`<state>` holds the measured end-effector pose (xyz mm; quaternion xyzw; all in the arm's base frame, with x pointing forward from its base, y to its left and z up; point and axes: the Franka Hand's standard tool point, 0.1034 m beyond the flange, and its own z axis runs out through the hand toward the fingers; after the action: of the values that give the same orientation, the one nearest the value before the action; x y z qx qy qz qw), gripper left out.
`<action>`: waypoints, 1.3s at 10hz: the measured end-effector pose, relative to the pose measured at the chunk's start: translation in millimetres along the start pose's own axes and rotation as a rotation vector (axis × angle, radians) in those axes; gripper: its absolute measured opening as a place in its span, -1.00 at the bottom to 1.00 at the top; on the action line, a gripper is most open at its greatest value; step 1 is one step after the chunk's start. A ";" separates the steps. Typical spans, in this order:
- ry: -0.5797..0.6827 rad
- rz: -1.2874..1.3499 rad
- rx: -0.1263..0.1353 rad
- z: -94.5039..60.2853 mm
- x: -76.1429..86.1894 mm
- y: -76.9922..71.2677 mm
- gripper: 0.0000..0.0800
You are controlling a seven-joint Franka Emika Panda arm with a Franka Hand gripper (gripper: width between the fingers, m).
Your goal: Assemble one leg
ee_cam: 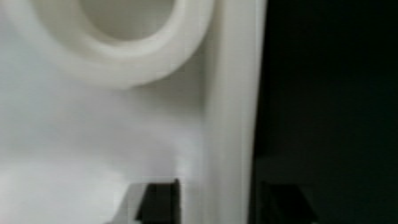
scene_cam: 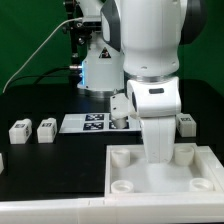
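Gripper (scene_cam: 160, 148) hovers low at lower centre-right, just over the panel (scene_cam: 125, 178) beside a corner socket (ee_cam: 125, 40); it is slightly parted. One leg (scene_cam: 185, 125) lies at middle right, unseated, so fetching looks the step in hand; next calls for a square grasp on it.

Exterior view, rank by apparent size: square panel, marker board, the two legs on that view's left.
1. Panel: largest, though also nearest the camera.
2. Marker board.
3. Outer leg and inner leg: these look alike, so no ranking between them.
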<state>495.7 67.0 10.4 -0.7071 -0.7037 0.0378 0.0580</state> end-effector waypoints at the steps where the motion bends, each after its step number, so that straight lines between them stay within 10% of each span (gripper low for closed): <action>1: 0.000 0.000 0.000 0.0 -0.1 0.0 -0.22; 3: 0.000 0.000 0.000 0.0 -0.2 0.0 0.50; 11: 0.000 0.004 0.000 -0.8 -1.1 0.5 0.62; 13: -0.013 0.044 -0.024 -29.0 -1.6 2.6 0.62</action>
<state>502.2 64.5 38.7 -0.7228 -0.6887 0.0354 0.0440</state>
